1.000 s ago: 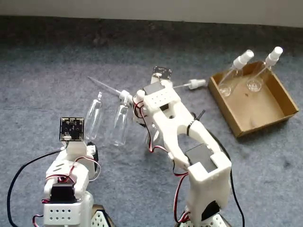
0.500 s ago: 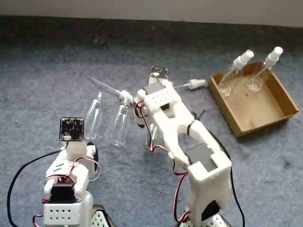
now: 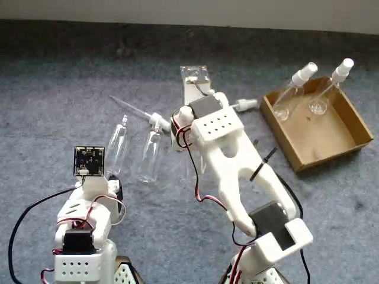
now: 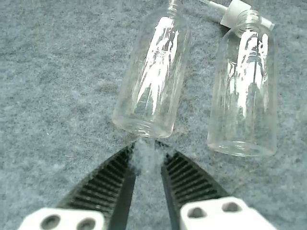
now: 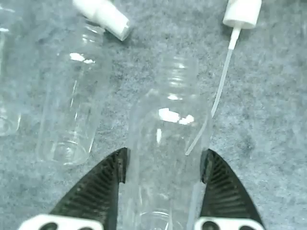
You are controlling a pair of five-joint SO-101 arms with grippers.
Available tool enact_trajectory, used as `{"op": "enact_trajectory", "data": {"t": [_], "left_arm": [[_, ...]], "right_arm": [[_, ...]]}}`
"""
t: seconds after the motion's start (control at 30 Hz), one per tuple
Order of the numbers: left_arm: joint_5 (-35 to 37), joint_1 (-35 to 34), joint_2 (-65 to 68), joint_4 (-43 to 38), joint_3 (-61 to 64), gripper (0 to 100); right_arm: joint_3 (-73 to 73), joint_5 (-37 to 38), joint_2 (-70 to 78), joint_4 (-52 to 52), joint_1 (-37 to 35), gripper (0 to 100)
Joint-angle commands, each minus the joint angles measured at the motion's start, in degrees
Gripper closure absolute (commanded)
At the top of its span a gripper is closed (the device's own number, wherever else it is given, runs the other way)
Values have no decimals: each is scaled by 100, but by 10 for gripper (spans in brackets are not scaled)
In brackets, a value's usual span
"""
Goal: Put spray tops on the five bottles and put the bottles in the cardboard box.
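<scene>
One uncapped bottle [image 5: 168, 134] sits square between the right gripper [image 5: 165, 160] jaws, clamped on both sides, neck pointing away from them. A loose spray top [image 5: 242, 12] lies beyond the tips, its tube running along the bottle's shoulder. Left gripper [image 4: 146, 148] jaws barely parted, gripping nothing, tips just short of the base of a second bottle [image 4: 153, 76]; third bottle [image 4: 244, 86] lies beside that one, off the jaw line.

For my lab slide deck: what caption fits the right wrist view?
Right gripper around an uncapped clear plastic bottle held above grey carpet, a white spray top lying beside it.
</scene>
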Motion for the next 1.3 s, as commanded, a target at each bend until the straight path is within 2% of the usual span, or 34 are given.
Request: {"op": "enact_trajectory", "data": {"t": [0.0, 0.13, 0.27, 0.37, 0.6, 0.87, 1.03, 1.27], "left_arm": [[35, -4, -48, -114, -31, 994], [35, -4, -48, -114, -31, 994], [35, -4, -48, -114, -31, 994], [44, -4, -48, -114, -31, 994], [44, -4, -48, -114, -31, 994], [44, 22, -48, -123, -31, 994], [44, 171, -48, -114, -22, 994], [44, 171, -48, -114, -22, 994]], "right_arm": [[-312, 633, -840, 391, 119, 893], [-286, 1495, -1437, 743, 338, 893], [-163, 2505, -1789, 822, 919, 893], [127, 2910, -1868, 822, 1305, 893], [1007, 3059, -2369, 848, 1622, 893], [1218, 3059, -4066, 971, 1613, 893], [1974, 3068, -4936, 1024, 1613, 893], [4031, 3068, -5332, -593, 1631, 893]]}}
